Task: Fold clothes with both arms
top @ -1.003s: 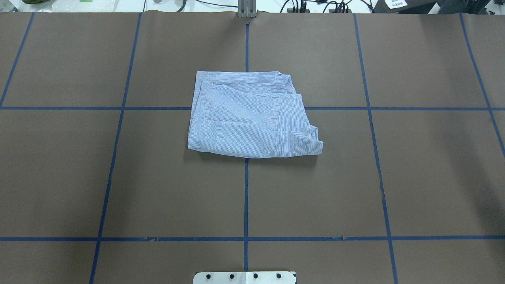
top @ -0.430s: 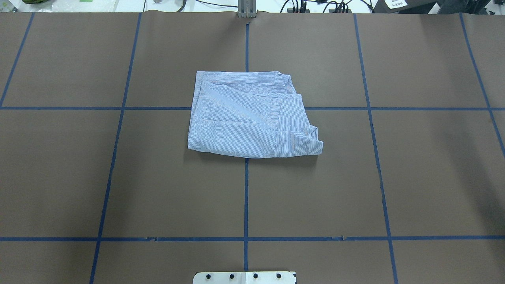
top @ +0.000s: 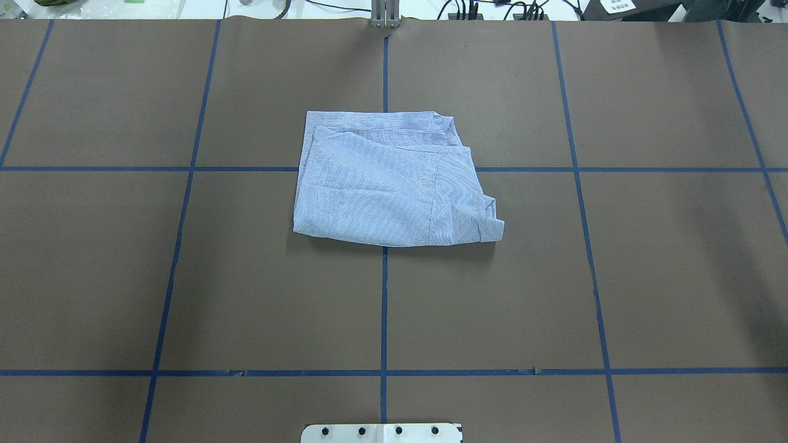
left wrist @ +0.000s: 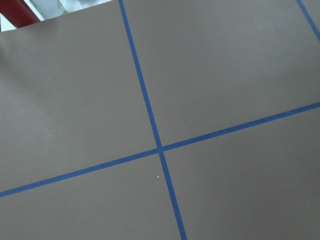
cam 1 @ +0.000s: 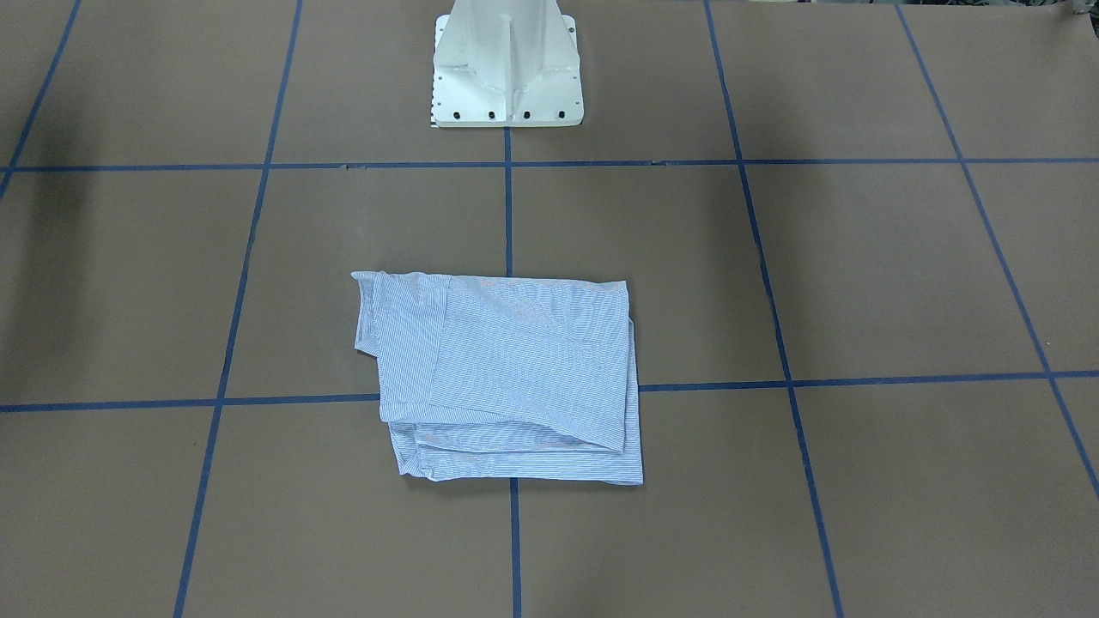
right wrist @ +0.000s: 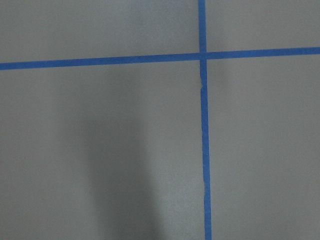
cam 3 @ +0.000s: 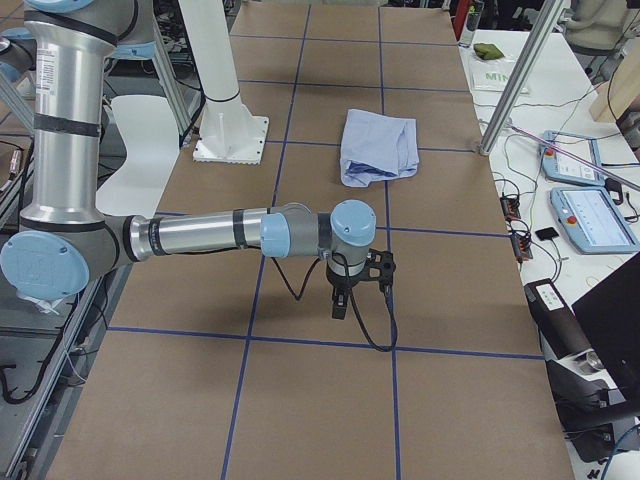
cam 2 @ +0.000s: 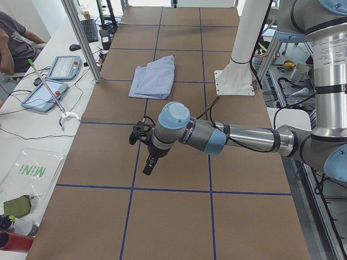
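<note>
Table [cam 1: 859, 275] is covered in brown paper w/ a grid of blue tape lines [cam 1: 508, 215].

Front-facing view: white pedestal base [cam 1: 506, 77] at top ctr. Shirt [cam 1: 506, 378] lies flat just left of frame ctr, folded into a rough rectangle over a tape crossing, w/ layers stepped at its lower edge.

Overhead view: shirt sits at ctr, a bit above mid-frame, w/ one corner poking out lower right. Pedestal plate is at the bottom edge.

Exterior left view: shirt is upper ctr, near the pedestal. Left arm [cam 2: 238, 135] reaches in from the right edge across mid-frame. Left gripper [cam 2: 147, 170] points down over bare paper, well apart from the shirt; can't tell if its fingers are spread or pressed together. A seated person [cam 2: 13, 38] is at upper left.

Exterior right view: right arm [cam 3: 200, 232] comes in from the left edge. Right gripper [cam 3: 339, 312] points down at frame ctr, well apart from the shirt higher up; finger state can't be told either.

Left wrist view: paper & a tape crossing at ctr.

Right wrist view: paper, a tape crossing upper right, soft shadow lower ctr-left.
</note>
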Controlling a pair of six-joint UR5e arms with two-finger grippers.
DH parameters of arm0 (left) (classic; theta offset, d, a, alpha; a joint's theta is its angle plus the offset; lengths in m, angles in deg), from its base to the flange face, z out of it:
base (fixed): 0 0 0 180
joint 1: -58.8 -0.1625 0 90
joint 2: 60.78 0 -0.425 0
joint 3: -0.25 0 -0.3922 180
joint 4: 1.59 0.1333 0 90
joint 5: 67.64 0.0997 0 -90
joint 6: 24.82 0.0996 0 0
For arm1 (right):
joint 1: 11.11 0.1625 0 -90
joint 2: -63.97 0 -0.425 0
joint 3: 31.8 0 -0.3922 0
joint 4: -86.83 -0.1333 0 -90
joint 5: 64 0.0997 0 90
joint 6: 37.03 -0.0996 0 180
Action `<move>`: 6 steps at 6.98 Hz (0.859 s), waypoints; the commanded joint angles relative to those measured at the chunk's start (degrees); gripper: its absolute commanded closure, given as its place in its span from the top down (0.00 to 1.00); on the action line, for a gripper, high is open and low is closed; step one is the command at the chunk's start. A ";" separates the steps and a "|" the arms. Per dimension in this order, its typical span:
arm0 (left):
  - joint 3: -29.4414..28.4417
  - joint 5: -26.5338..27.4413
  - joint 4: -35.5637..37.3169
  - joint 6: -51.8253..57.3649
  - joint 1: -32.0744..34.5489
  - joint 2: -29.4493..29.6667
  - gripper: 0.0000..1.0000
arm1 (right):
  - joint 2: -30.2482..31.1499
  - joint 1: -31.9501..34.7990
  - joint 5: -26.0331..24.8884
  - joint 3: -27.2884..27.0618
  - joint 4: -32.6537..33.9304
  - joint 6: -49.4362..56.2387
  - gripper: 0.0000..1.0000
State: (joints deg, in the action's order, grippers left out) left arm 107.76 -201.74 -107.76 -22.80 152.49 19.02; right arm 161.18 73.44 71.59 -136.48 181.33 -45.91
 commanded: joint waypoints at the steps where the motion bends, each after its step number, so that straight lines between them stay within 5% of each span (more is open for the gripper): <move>1: 0.06 -0.11 0.00 0.00 0.00 0.00 1.00 | 0.00 0.00 -0.06 0.08 0.07 0.00 1.00; 6: 1.29 0.07 0.00 0.00 0.00 0.00 1.00 | 0.00 0.09 0.47 -0.44 -0.02 0.35 1.00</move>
State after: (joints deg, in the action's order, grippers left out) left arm 108.96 -201.65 -107.76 -22.80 152.52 19.05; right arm 161.18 73.45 71.76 -136.75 181.31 -45.79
